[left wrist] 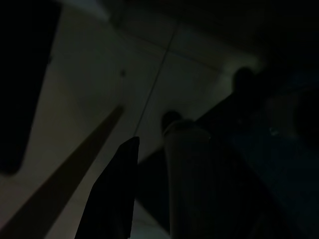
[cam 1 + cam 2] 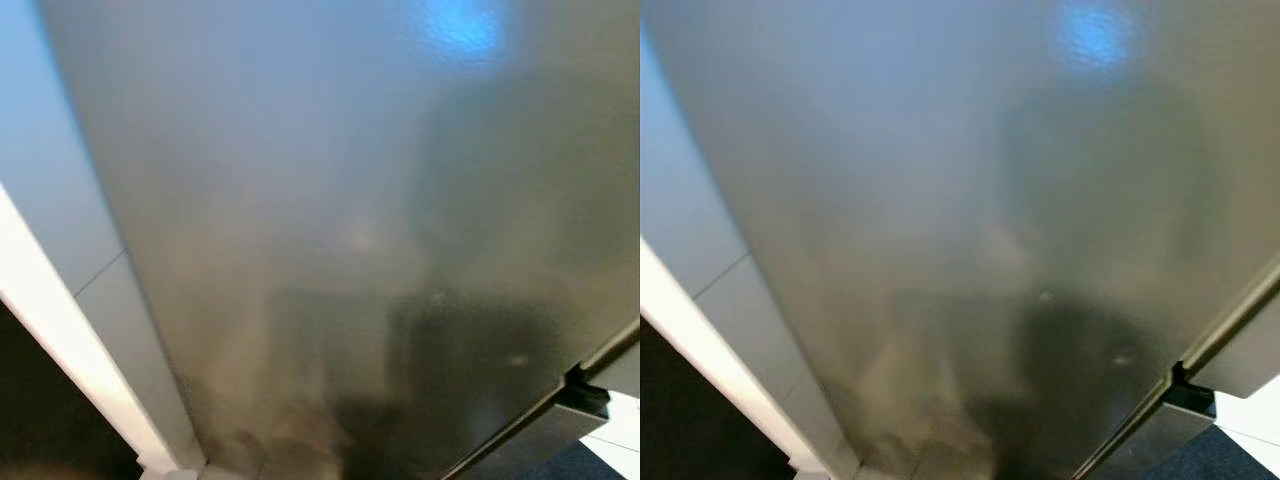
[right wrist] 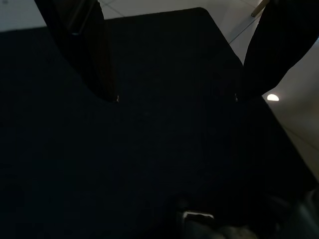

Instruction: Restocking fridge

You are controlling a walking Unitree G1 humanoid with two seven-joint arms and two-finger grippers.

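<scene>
The brushed steel fridge door [image 2: 330,220] stands shut, very close in front of me, with dim reflections on it. Its lower right edge meets a dark gap and a second panel [image 2: 580,400]. My right gripper [image 3: 175,97] hangs open over a dark blue mat [image 3: 149,159], its two black fingers [image 3: 84,45] spread wide with nothing between them. In the dark left wrist view my left gripper [image 1: 112,199] hangs above pale floor tiles [image 1: 99,89].
A pale grey side panel [image 2: 60,200] and a white trim strip [image 2: 60,330] run down the left of the fridge, with a dark opening [image 2: 40,420] beyond. White tile [image 2: 620,430] and the dark mat [image 2: 1220,455] lie at the lower right.
</scene>
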